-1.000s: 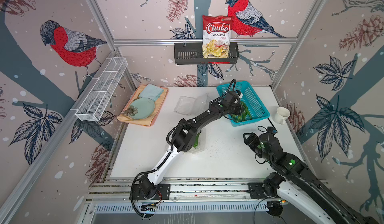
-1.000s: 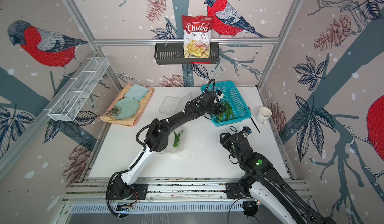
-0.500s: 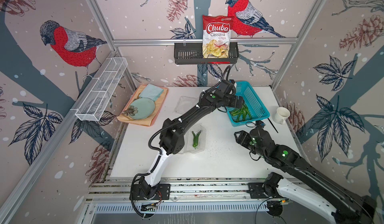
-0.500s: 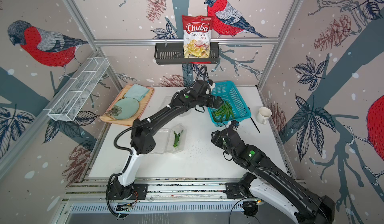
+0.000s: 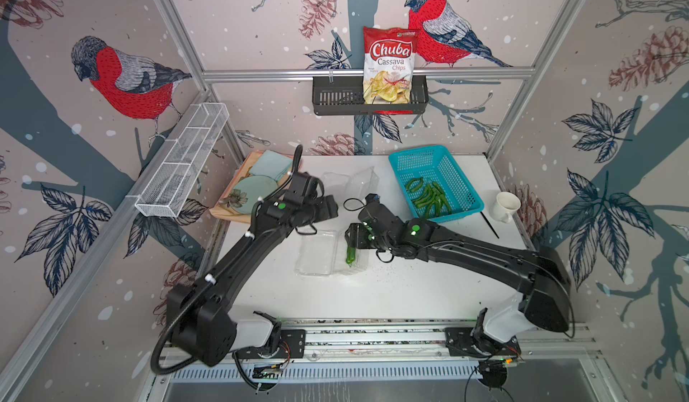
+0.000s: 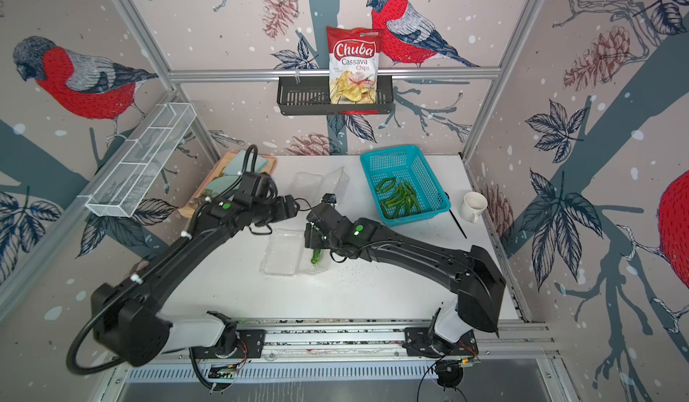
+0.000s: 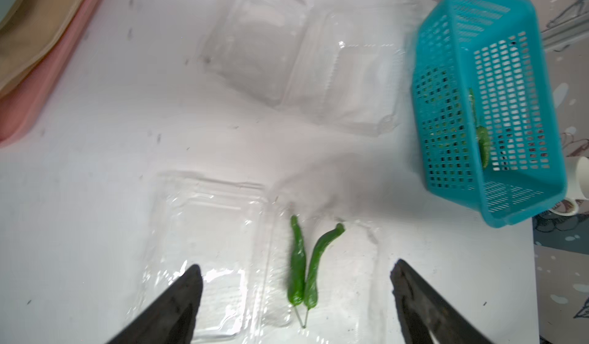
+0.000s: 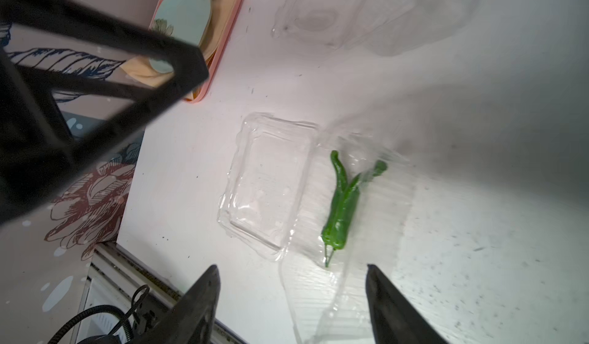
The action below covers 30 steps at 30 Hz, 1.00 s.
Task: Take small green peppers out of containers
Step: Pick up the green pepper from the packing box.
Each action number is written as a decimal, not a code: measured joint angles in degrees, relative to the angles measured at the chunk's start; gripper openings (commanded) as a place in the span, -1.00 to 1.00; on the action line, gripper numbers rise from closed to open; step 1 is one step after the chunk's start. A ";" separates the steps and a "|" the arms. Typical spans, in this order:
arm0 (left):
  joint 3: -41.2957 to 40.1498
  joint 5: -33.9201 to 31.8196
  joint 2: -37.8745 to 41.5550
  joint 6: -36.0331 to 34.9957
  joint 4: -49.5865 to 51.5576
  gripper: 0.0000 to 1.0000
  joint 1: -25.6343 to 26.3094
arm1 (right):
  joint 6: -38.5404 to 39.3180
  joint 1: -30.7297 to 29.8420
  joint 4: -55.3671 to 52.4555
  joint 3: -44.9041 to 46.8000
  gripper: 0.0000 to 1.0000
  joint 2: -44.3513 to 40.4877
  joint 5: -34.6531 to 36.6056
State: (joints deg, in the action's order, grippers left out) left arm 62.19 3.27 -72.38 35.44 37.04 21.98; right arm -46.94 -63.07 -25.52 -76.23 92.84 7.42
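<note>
Where both top views give the whole table, the tally runs: 2 clear containers, 1 turquoise basket (image 5: 417, 151), 1 white cup (image 5: 505, 204), 2 arms.

- Near container (image 5: 318, 251): centre of the frame, lying open, both halves flat on the table.
- Far container (image 5: 350, 184): upper centre, also open, 1 half tilted up; no peppers seen in it.
- Basket peppers (image 5: 428, 197): right of centre, about 9, overlapping, so the count is not firm.

View differences:
- In both top views only 1 green end (image 6: 315, 256) shows in the near container, the rest hidden under the right gripper (image 5: 352, 236).
- The left wrist view shows 2 peppers (image 7: 297, 262) there, side by side in 1 half, stems together, tips spread in a V. The right wrist view shows the same pair (image 8: 342, 205).
- Through the basket mesh the left wrist view gives only 1 clear pepper; the rest is blurred.

Grippers:
- Left gripper (image 7: 296, 266): jaws spread wide, nothing between them, above the near container.
- Right gripper (image 8: 291, 268): jaws apart, somewhat narrower, empty, above the pepper half; not in contact with the plastic.
</note>
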 measured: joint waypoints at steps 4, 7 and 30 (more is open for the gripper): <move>-7.67 0.26 5.16 1.84 0.09 0.75 -1.86 | 0.48 0.55 0.20 -3.30 0.41 6.47 -3.13; -11.15 1.01 6.56 3.17 0.11 0.74 -2.01 | 0.44 1.95 0.44 -3.41 0.40 9.81 -6.27; -17.07 11.37 4.87 4.57 -5.09 0.68 -0.66 | -1.18 8.00 2.56 4.33 -0.02 17.18 -12.50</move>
State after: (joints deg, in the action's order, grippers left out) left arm 45.12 14.63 -67.51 40.01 31.94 21.32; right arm -48.12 -55.07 -22.96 -71.90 110.02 -5.08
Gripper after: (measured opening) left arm 0.840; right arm 0.540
